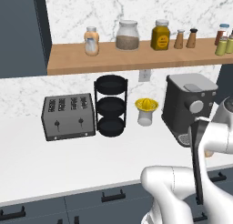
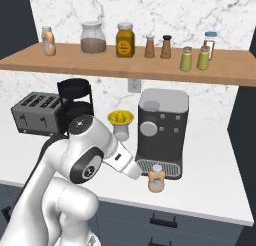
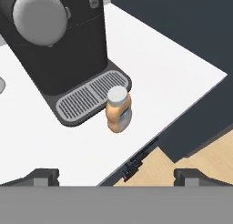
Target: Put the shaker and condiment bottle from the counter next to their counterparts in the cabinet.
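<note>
The condiment bottle (image 3: 119, 110) stands upright on the white counter (image 3: 154, 68), just in front of the coffee machine's drip tray and near the front edge; it is also the bottle (image 2: 156, 179) beside my arm. My gripper (image 3: 117, 177) hovers above and short of it, open, with nothing between the fingers. On the wooden cabinet shelf (image 2: 125, 66) the twin bottle (image 2: 47, 40) stands at the left end. Two yellow-green shakers (image 2: 186, 58) (image 2: 203, 58) stand side by side toward the right end of that shelf.
A black coffee machine (image 2: 161, 125) stands right behind the bottle. A yellow juicer (image 1: 146, 110), a black three-tier rack (image 1: 110, 105) and a toaster (image 1: 68, 116) line the back wall. Jars and brown wooden shakers (image 2: 157, 46) fill the shelf's middle. Dark drawer fronts (image 3: 136, 166) sit below the counter edge.
</note>
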